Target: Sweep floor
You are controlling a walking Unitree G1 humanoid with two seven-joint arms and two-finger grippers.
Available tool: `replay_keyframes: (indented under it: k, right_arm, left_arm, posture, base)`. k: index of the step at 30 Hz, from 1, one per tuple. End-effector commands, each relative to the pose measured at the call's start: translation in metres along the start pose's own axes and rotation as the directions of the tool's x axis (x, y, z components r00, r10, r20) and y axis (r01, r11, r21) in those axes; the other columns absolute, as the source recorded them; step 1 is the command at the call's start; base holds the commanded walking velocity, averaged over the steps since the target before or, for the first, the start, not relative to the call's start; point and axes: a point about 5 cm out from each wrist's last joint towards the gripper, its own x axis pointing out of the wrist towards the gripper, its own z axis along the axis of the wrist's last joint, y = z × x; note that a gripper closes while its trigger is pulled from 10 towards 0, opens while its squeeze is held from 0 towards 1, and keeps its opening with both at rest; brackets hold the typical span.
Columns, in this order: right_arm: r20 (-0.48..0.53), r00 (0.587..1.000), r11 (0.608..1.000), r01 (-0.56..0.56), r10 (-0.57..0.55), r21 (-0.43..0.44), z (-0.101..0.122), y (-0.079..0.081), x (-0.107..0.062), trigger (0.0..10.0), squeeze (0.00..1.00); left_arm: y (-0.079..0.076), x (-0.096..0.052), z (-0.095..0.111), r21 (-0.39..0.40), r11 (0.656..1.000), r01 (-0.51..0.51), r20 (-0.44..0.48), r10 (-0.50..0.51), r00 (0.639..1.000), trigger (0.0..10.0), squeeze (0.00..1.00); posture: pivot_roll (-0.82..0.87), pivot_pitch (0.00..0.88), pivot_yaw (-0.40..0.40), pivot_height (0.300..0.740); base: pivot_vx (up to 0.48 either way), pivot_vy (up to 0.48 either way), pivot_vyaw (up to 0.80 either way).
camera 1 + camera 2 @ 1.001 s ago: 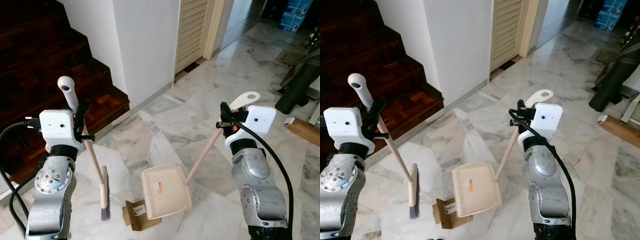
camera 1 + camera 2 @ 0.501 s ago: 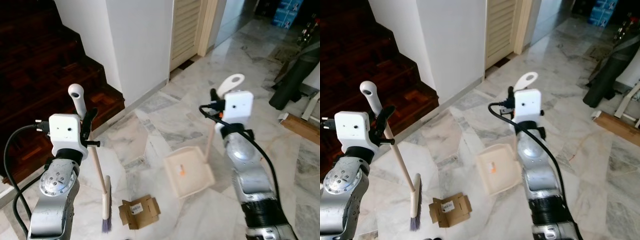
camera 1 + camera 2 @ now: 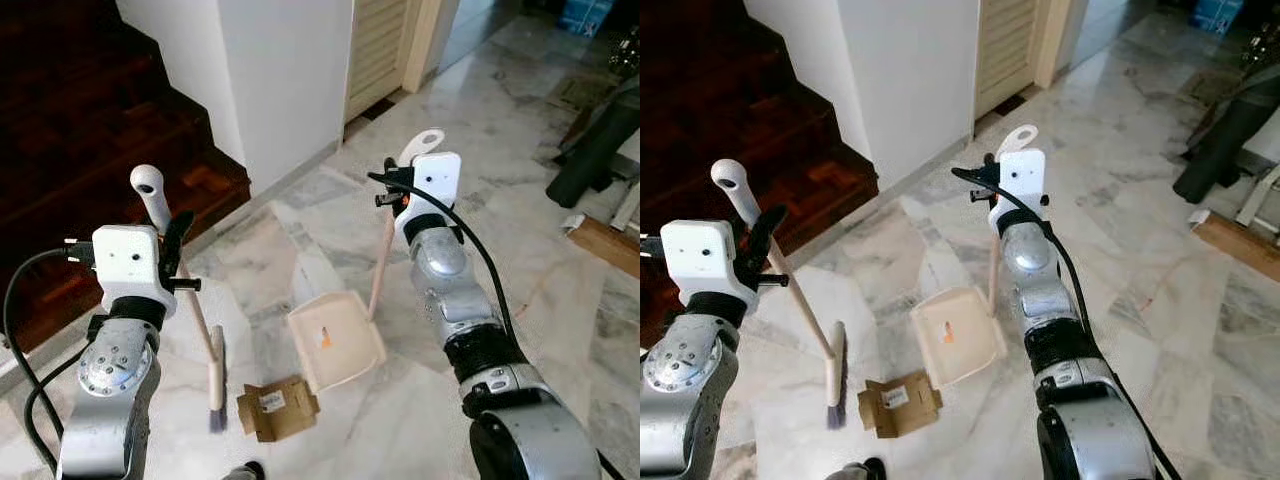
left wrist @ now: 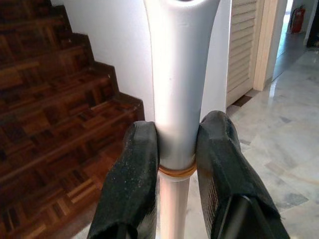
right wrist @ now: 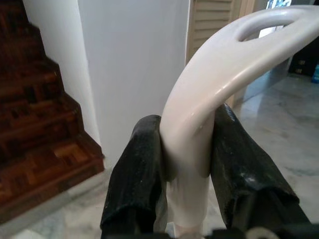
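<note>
Since the earlier frame, the dustpan (image 3: 335, 342) sits closer to the cardboard scrap (image 3: 277, 407) on the marble floor (image 3: 560, 290), holding one small orange speck. Left gripper (image 4: 174, 164) pinches the broom (image 3: 212, 365) handle; right gripper (image 5: 187, 164) pinches the dustpan handle.

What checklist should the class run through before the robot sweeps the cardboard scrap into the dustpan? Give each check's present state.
1. Left gripper clamped on the broom handle: ok, fingers press both sides.
2. Right gripper clamped on the dustpan handle: ok.
3. Broom bristles touching the marble floor: cannot tell, the tip is blurred.
4. Dustpan lip flat on the floor: cannot tell; the pan looks tilted.
5. Cardboard scrap between broom and dustpan: ok, it lies beside the bristles, just in front of the pan.
6. Dustpan mouth facing the scrap: ok, its open edge points toward it.
</note>
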Motion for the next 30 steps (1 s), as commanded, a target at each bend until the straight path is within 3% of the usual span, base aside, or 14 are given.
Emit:
replay_keyframes:
  k: [1,9,18,30]
  right_arm:
    - [0.049,0.999,0.999,-0.005,0.007,-0.046,0.009,0.0,0.006,10.0,0.0]
    - [0.005,1.0,0.998,0.013,-0.013,-0.063,-0.004,0.002,0.006,10.0,0.0]
    - [0.026,1.0,0.997,0.015,-0.013,-0.074,-0.008,0.004,0.005,10.0,0.0]
    - [-0.012,1.0,0.995,-0.021,0.02,-0.093,-0.026,0.018,-0.004,10.0,0.0]
  left_arm:
    - [0.001,-0.005,0.01,0.0,1.0,-0.011,0.039,0.011,0.999,10.0,0.0]
    - [-0.002,-0.014,0.011,-0.018,1.0,-0.015,0.022,0.015,1.0,10.0,0.0]
    - [0.002,-0.028,0.021,-0.03,0.999,-0.034,0.017,0.035,0.999,10.0,0.0]
    - [0.009,-0.019,0.046,-0.018,0.999,-0.044,0.068,0.045,0.997,10.0,0.0]
  posture:
    - [0.0,0.248,-0.05,0.74]
    - [-0.01,0.306,-0.074,0.74]
    - [0.01,0.38,-0.088,0.74]
    - [0.05,0.421,-0.075,0.74]
  base:
    - [0.0,0.0,0.0]
    - [0.0,0.0,0.0]
    - [0.0,0.0,0.0]
    - [0.0,0.0,0.0]
